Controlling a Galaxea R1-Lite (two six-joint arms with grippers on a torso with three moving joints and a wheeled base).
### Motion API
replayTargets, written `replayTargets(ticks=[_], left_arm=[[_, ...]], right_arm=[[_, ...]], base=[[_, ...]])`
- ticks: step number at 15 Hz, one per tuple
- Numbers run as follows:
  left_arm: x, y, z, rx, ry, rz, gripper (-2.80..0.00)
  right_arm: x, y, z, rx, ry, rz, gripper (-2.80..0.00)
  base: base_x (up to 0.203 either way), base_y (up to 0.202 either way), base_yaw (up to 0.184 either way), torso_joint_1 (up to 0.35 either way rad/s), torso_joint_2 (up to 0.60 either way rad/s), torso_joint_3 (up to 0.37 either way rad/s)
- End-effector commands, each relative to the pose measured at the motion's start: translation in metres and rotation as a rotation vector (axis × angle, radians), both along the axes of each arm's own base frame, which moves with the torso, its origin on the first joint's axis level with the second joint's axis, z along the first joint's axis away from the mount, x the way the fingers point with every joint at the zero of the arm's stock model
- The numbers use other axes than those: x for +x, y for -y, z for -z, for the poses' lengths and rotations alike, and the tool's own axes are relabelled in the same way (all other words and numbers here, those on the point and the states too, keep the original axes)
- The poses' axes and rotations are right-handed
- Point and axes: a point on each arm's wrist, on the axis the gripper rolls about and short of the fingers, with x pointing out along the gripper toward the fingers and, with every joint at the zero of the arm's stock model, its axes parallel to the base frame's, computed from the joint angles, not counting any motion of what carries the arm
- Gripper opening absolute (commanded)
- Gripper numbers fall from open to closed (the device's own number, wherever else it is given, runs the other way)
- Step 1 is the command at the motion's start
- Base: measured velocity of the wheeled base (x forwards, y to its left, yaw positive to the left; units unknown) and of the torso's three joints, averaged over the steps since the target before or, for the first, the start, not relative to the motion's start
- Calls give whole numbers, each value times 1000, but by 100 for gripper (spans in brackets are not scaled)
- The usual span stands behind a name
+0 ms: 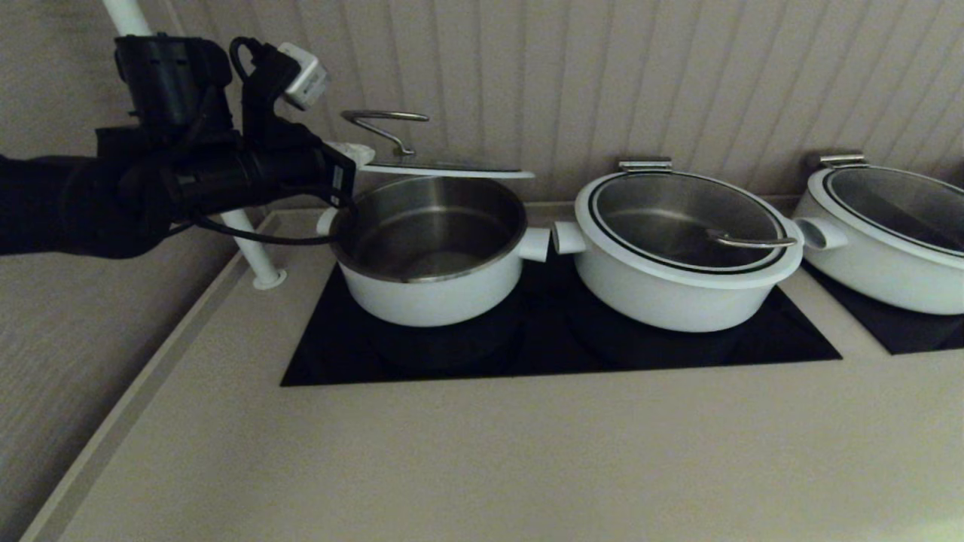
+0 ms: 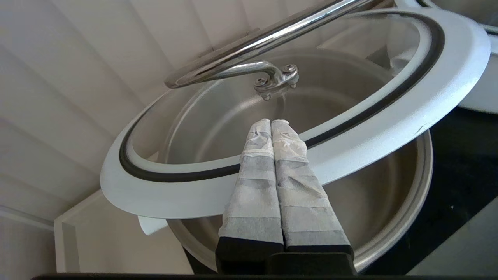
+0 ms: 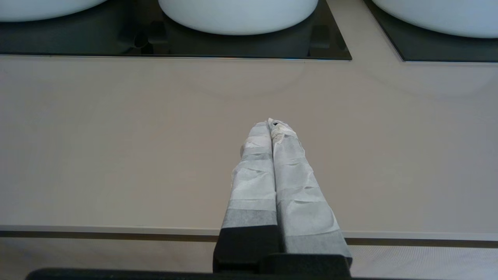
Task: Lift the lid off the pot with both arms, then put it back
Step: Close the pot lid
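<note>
The lid [image 1: 444, 170], clear glass with a white rim and wire handle, hangs raised above the open pot [image 1: 429, 297] on the left of the black hob. My left gripper [image 1: 352, 154] is at the lid's left edge. In the left wrist view its fingers [image 2: 271, 123] are pressed together across the lid's white rim [image 2: 389, 124], with the pot's steel inside [image 2: 389, 217] below. My right gripper [image 3: 271, 123] is shut and empty above the bare counter in front of the hob; it is out of the head view.
Two wider white pots with their lids on stand to the right [image 1: 678, 290] [image 1: 889, 271]. A white pole [image 1: 252, 252] rises from the counter just left of the pot. The panelled wall is close behind. The beige counter [image 1: 482, 452] lies in front of the hob [image 1: 527, 354].
</note>
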Motion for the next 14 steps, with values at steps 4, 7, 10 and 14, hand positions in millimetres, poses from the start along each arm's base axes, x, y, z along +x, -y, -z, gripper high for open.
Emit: replayTargets(ticks=[4,7,10,14], left_arm=[[-5,-1,11,0,19,2,-280],[-12,-3,18,2,-1,-2,-280],[-14,-7,24,7,-24,-13,-280],[-15,-8,30,1,-22,-14,-280]], right_arm=[[0,0,0,-2,0,-1,-280],[0,0,0,-1,0,-1,-280],[0,0,0,-1,0,-1,-280],[0,0,0,-1,0,-1,-280]], base=[[0,0,0,0,0,0],[0,0,0,0,0,0],[0,0,0,0,0,0],[0,0,0,0,0,0]])
